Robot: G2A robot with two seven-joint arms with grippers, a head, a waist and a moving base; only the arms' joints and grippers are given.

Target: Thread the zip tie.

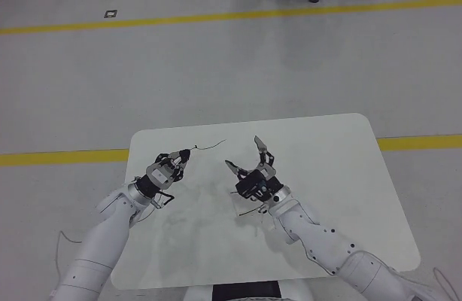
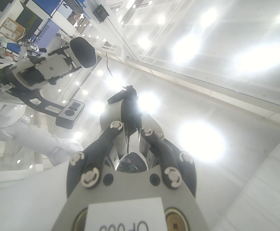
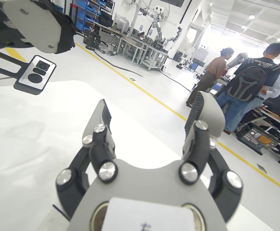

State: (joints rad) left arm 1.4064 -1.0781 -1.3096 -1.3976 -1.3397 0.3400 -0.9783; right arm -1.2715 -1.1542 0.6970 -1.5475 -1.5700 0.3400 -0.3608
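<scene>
Top view / table: white, rounded corners. Yellow floor lines run beside and beyond it.
Top view / left gripper: over the far left part of the table, fingers pinched together on one end of the zip tie.
Top view / zip tie: thin black strand sticking out from the left fingertips toward the right gripper, near the table's far edge. Can't tell if the free end touches the table.
Top view / right gripper: near the tie's free end, apart from it. Fingers spread wide, nothing in them.
Left wrist view / left gripper: fingers closed tight, tips meeting, end of the tie nipped at the tips.
Left wrist view / zip tie: thin curved strand running past the tips toward a finger pad of the right gripper, apart from it.
Right wrist view / right gripper: jaws wide apart, empty, above the table.
Right wrist view / left gripper: close by and higher up. Its grip and the tie can't be made out here.
</scene>
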